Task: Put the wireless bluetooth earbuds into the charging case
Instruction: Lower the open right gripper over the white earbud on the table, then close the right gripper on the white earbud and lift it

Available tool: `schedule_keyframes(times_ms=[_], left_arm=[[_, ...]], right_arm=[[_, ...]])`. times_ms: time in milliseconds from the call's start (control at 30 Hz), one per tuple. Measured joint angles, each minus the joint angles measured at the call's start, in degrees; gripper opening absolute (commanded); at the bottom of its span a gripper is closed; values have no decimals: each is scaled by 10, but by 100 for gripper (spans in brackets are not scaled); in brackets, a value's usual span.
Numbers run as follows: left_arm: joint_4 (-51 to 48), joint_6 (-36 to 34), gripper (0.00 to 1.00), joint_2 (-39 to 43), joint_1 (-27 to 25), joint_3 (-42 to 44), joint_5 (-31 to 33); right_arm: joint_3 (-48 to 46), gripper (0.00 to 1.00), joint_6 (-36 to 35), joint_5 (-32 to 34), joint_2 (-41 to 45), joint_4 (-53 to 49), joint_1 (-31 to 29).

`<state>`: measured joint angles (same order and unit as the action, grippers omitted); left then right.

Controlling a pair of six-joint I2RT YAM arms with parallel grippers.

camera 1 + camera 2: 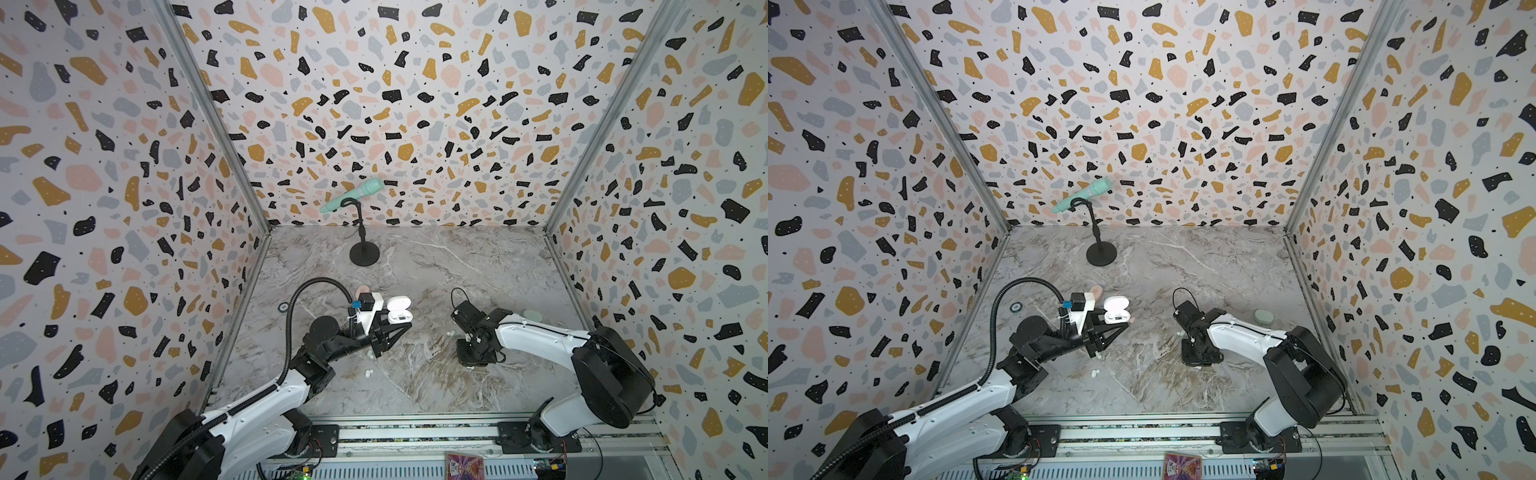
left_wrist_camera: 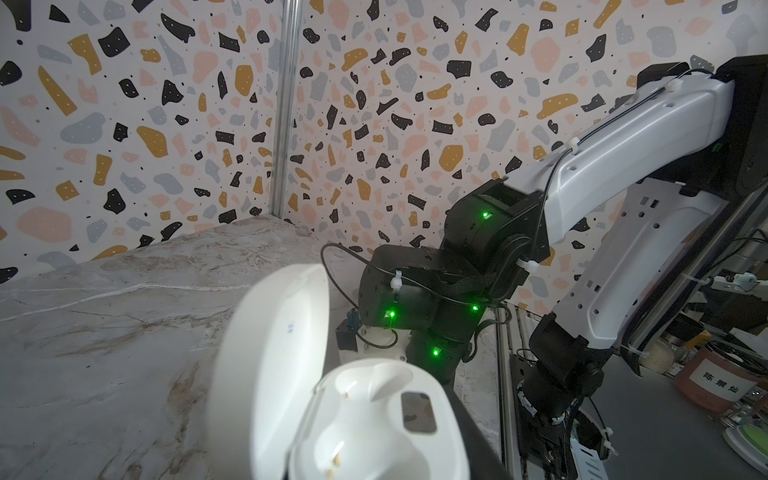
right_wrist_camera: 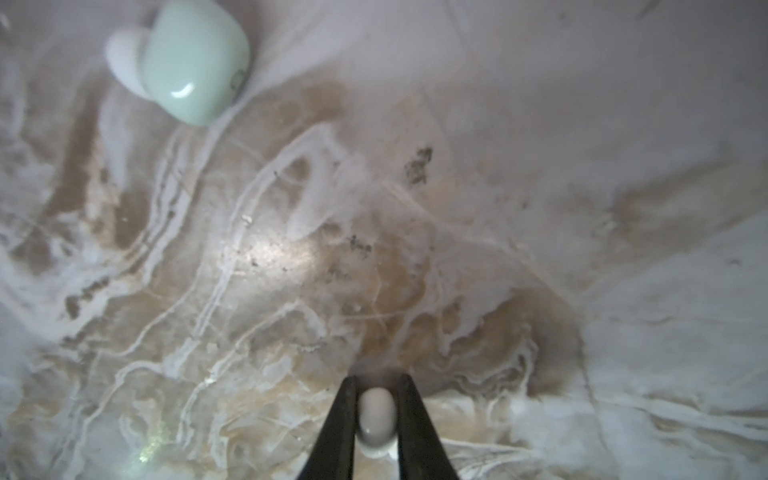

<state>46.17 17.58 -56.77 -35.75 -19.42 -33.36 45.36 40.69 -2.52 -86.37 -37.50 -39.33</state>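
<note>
Left tool (image 1: 401, 325) clamped on the open white charging case (image 2: 374, 415). Right tool (image 3: 377, 382), well right of the case, jaws pinching a white earbud (image 3: 376, 411) down at the counter (image 3: 540, 208).

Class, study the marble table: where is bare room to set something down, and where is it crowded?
Free: the back right marble, between the microphone stand and the mint case; also the front strip along the rail. Crowded: around the left claw with the white case, where loose earbuds lie.
</note>
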Motion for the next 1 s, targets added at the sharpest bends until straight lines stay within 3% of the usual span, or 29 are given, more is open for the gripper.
schedule_keyframes(times_ms=[300,567,733,1000], left_arm=[[-9,-8,13,-5,0,0,0],[-2,-21,13,-48,-1,-20,-2],[30,-20,13,-90,-7,-34,-11],[65,-31,13,-153,-11,-88,-58]], right_arm=[[4,13,-3,-7,11,-3,-1],[83,12,-39,-57,101,-4,23],[136,12,-80,-128,169,7,60],[161,12,-122,-304,251,71,77]])
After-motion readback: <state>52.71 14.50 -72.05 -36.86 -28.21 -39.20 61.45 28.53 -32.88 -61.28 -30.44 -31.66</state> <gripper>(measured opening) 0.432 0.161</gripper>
